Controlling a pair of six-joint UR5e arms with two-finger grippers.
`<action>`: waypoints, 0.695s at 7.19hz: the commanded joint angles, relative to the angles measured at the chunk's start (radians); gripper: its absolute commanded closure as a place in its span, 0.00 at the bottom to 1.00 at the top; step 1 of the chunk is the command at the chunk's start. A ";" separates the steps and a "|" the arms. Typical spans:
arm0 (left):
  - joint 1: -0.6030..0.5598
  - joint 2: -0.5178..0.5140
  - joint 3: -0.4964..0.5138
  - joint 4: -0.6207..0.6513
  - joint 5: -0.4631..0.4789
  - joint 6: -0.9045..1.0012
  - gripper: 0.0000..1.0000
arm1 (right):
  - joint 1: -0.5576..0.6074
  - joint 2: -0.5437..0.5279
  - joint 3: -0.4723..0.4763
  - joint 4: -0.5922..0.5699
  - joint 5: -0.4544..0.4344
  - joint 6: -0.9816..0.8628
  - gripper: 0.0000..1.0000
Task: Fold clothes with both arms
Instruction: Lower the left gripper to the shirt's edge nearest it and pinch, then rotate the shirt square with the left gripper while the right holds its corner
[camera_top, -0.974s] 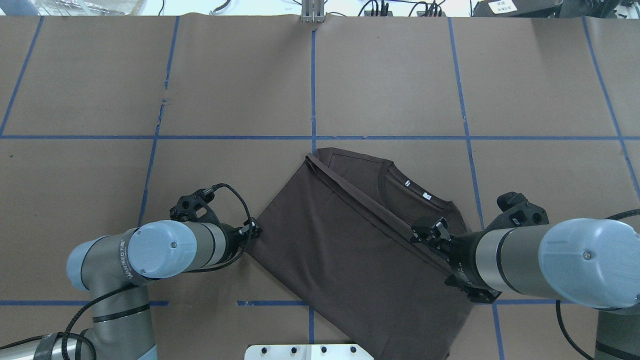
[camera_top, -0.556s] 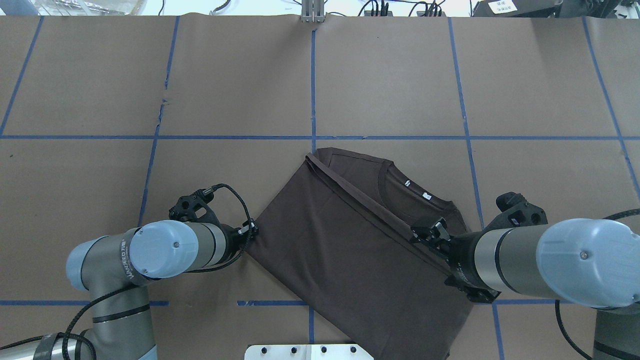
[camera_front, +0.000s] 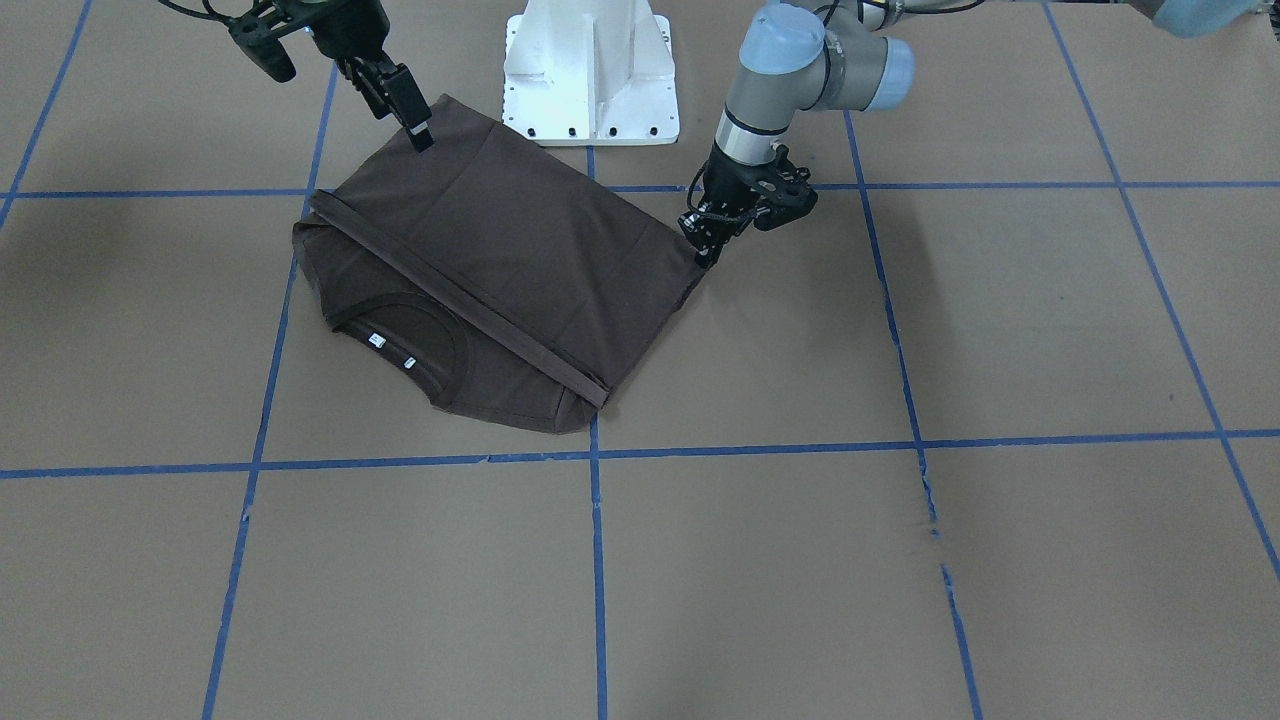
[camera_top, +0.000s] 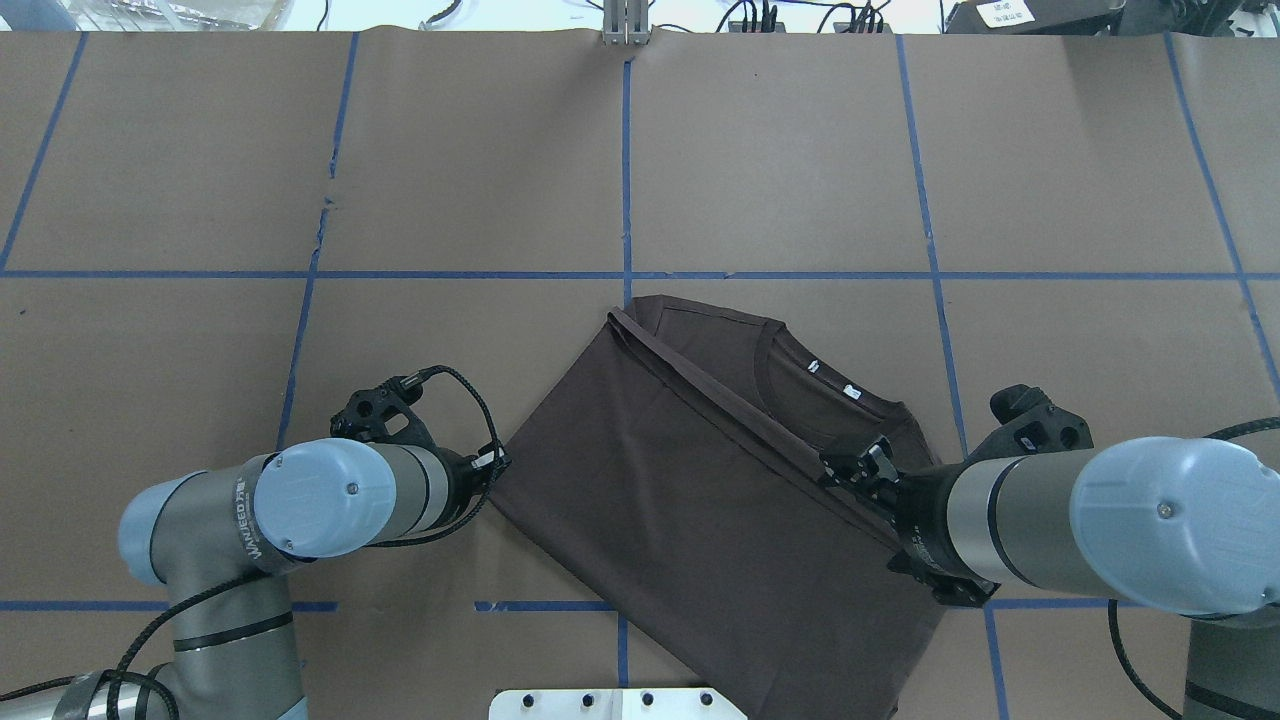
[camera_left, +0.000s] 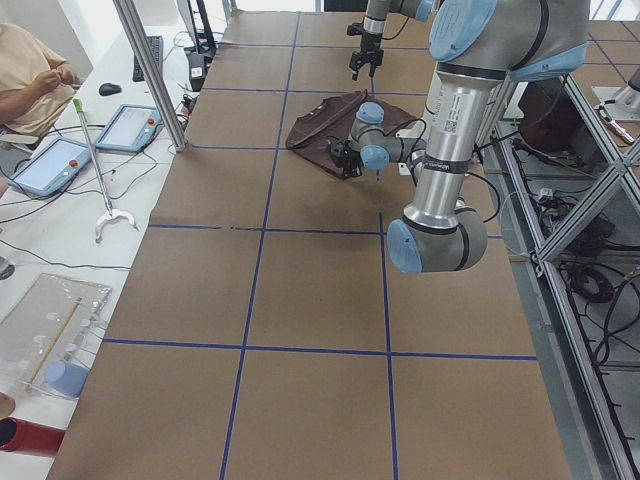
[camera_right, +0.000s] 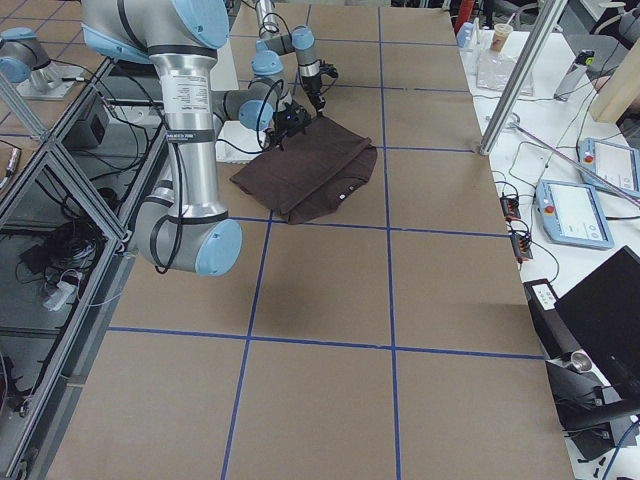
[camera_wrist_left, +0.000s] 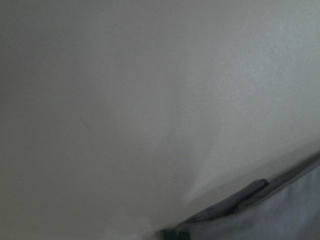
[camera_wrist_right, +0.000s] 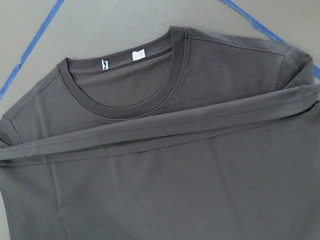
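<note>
Lying folded on worktop (camera_top: 450, 180), lower centre of overhead frame: dark brown T-shirt (camera_top: 680, 500). Left claw (camera_top: 497, 462) clenched on its left-hand corner. Right claw (camera_top: 845, 468) over folded edge; open and empty.

Count on the table (camera_top: 200, 150): one shirt (camera_top: 680, 500) carrying two white labels, a larger label (camera_wrist_right: 138, 54) and a smaller label (camera_wrist_right: 104, 63). Two arms, left arm (camera_top: 340, 500) and right arm (camera_top: 1050, 520), each ending in one gripper, so two in all: left gripper (camera_top: 498, 461), right gripper (camera_front: 421, 136). Also one white base (camera_front: 590, 70), one person (camera_left: 30, 80), and two tablets beside the table, a far tablet (camera_left: 130, 127) and a near tablet (camera_left: 45, 165).
</note>
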 joint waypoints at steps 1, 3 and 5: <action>-0.007 -0.004 -0.030 0.072 0.003 0.057 1.00 | 0.001 0.002 0.000 0.000 0.001 0.000 0.00; -0.108 -0.057 -0.006 0.063 0.032 0.210 1.00 | 0.011 0.020 -0.003 -0.005 -0.002 0.000 0.00; -0.275 -0.239 0.206 0.016 0.030 0.258 1.00 | 0.021 0.020 -0.008 -0.005 -0.007 0.000 0.00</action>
